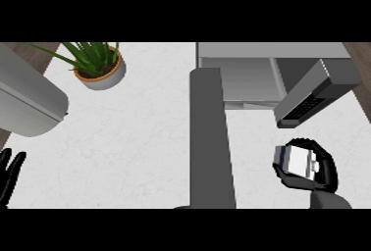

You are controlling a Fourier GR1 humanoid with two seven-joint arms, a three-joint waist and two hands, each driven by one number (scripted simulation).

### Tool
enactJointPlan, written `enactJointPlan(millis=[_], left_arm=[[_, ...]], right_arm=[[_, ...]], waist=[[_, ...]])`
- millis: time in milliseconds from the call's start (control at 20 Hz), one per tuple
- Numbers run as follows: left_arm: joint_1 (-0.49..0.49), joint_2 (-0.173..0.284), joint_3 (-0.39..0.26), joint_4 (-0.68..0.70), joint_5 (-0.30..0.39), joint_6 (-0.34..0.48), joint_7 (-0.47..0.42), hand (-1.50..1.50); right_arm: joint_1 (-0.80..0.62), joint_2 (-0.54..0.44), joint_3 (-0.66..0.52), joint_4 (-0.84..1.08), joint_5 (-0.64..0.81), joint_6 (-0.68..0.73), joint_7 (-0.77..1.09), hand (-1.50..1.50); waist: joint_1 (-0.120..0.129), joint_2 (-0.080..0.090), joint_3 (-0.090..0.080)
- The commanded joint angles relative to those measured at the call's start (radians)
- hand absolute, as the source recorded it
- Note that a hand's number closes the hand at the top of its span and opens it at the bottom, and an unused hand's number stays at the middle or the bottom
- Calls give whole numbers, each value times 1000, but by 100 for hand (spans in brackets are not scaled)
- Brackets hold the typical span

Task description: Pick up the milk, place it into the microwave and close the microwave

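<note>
Clearly the step in hand is carrying the milk to the microwave; done well, the carton should travel up toward twelve o'clock, stay level, and pass right of the open door before entering the cavity. Nearest, at about four o'clock, the right hand comes up from the lower edge with its fingers and thumb curled round the carton, which sits in its palm above the counter; at eight o'clock the left hand rests with fingers straight and apart, holding nothing. Farther off, the microwave stands at one o'clock, its door swung out toward the carton; a potted plant sits at eleven o'clock.
</note>
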Motion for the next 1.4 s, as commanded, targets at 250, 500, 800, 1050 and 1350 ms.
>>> enactJointPlan(millis=[250,500,800,1050,1350], left_arm=[[72,10,62,23,48,-85,-53,-150],[39,11,88,29,86,-76,-20,-150],[-14,-12,72,69,34,-53,-18,-150],[59,-38,70,64,4,-103,-78,-150],[-9,-4,97,96,20,-97,-34,-150]], right_arm=[[169,81,92,-408,-62,38,167,150],[179,124,165,-560,18,-85,254,150],[19,127,172,-542,106,-222,400,150],[-98,155,185,-493,154,-309,524,150],[-413,115,88,-124,142,-316,495,150]], waist=[[-8,-6,-2],[-4,-3,-1],[1,0,-1],[5,-1,-1],[13,3,0]])
